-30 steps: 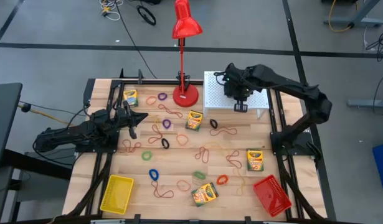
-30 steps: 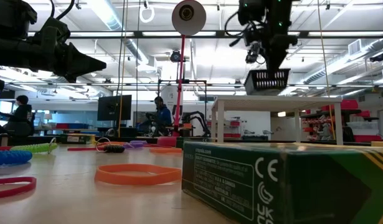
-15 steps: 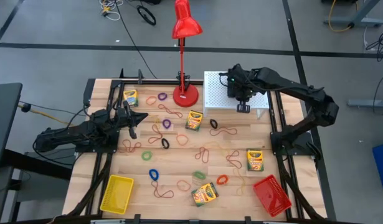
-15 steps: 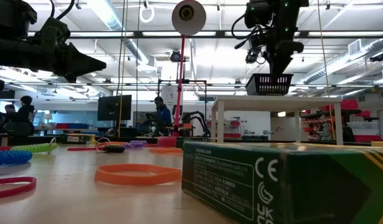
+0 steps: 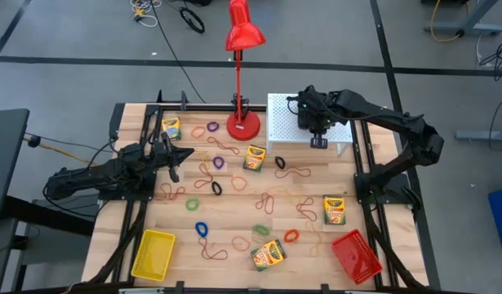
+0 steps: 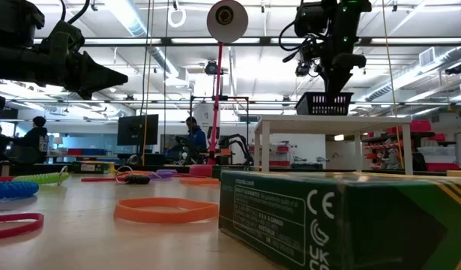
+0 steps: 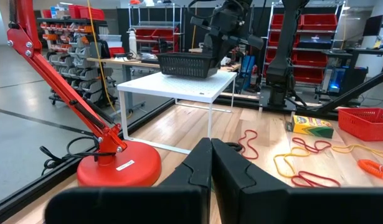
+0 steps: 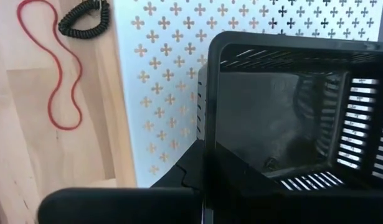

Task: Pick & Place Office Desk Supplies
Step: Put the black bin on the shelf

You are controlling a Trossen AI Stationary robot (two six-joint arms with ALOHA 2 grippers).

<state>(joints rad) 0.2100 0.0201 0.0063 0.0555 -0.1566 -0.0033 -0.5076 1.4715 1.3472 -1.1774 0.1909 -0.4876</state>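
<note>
Over the white perforated stand (image 5: pixel 285 122) at the table's far right, my right gripper (image 5: pixel 317 131) is shut on a small black basket (image 6: pixel 324 103). The basket hangs at, or just above, the stand's top (image 6: pixel 331 118). Crayon boxes (image 5: pixel 255 157) (image 5: pixel 335 209) (image 5: pixel 268 255) (image 5: pixel 171 126) lie flat on the wooden table, among several coloured rubber bands (image 5: pixel 295 174). My left gripper (image 5: pixel 184 153) waits shut and level at the left, holding nothing. My right gripper holds the black basket by one side wall at its rim (image 8: pixel 207 118). The wall stands between the two fingers, one inside the basket and one outside. The fingers come from above, slanting down. The basket sits nearly level, open side up; whether its bottom touches the stand I cannot tell.
A tall red desk lamp stands on its base (image 5: pixel 243 124), just left of the stand. A yellow basket (image 5: pixel 153 253) sits at the near left corner and a red basket (image 5: pixel 357 255) at the near right. Black frame rails (image 5: pixel 363 175) run along both table sides.
My right gripper has sunk a little toward the stand's top with the black basket. The basket has tipped from a slant to nearly level. The gripper stays shut on it.
</note>
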